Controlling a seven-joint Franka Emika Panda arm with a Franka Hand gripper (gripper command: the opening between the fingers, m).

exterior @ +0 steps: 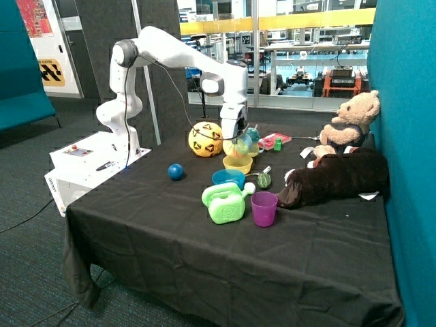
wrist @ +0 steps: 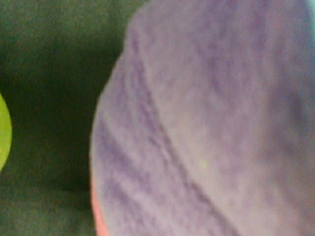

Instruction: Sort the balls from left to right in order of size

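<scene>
Gripper (exterior: 238,139) hangs low just behind the yellow bowl (exterior: 237,163), beside the big yellow ball (exterior: 206,139). A pale round thing (exterior: 240,145) sits at the fingers; the wrist view is filled by a close purplish fuzzy surface (wrist: 211,123). Cannot tell whether the fingers are open, closed or holding it.

Risk, judged: if this is a ball in a loose hold, it may drop into the bowl or roll off the surface (exterior: 170,231). A swing could knock the yellow ball.

Count: balls clearly seen 2 (yellow; small blue (exterior: 176,171), well apart), possibly 3. Bowls 2, cup 1, green watering can 1, plush toys 2.
</scene>
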